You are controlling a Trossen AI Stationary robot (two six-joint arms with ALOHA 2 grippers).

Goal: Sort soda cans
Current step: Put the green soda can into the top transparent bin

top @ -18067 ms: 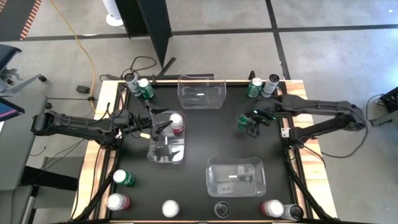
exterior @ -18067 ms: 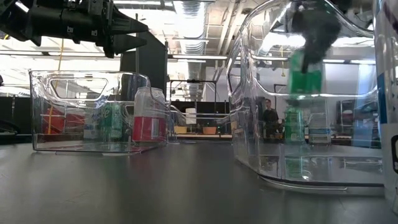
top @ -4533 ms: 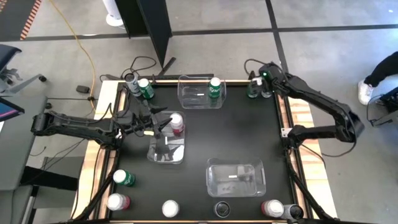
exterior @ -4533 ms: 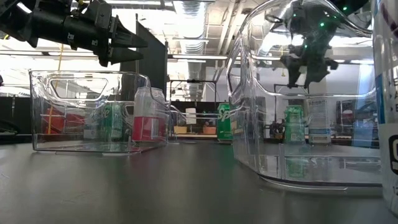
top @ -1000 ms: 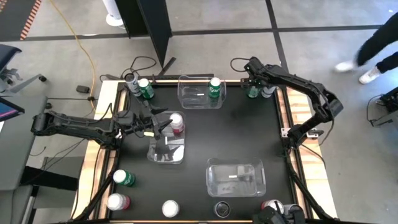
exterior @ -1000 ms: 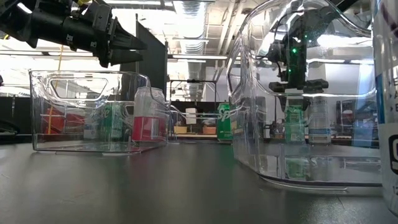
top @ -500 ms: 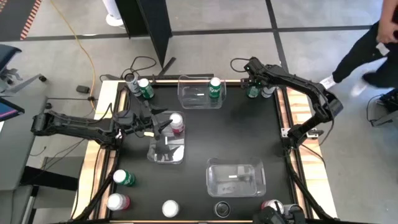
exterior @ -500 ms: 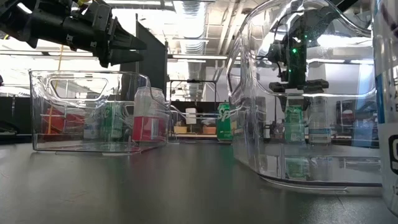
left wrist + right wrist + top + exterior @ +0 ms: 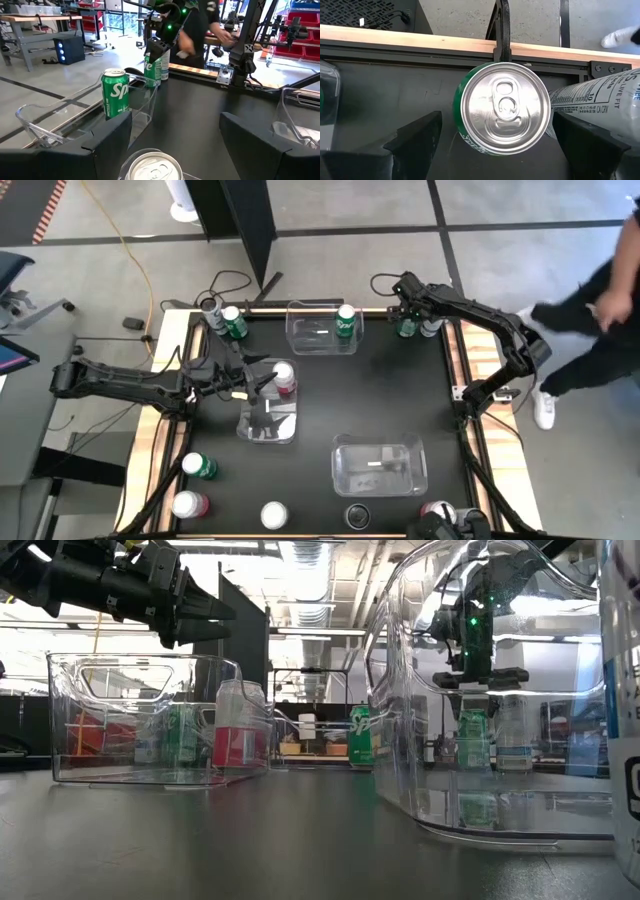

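A green cylindrical soda can with a silver pull-tab top (image 9: pixel 501 109) stands upright at the upper right of the high view, near the back edge of the black table (image 9: pixel 390 400). Just beside it is a pale grey can with printed label text (image 9: pixel 592 102). In the right wrist view the green can's round lid fills the middle of the frame, seen from straight above.

The right gripper (image 9: pixel 405 313) hangs directly over this can, pointing down. Its two dark fingers (image 9: pixel 415 137) are spread wide to either side of the can and have hold of nothing. The right arm arches in from the right edge of the table.

Another green can (image 9: pixel 346 321) stands in the clear rectangular plastic bin (image 9: pixel 300 338) at upper centre.

The left gripper (image 9: pixel 262 383) reaches in level from the left, above a second clear bin (image 9: pixel 250 430) holding a red-pink can (image 9: pixel 284 378). Its fingers stand apart, gripping nothing.
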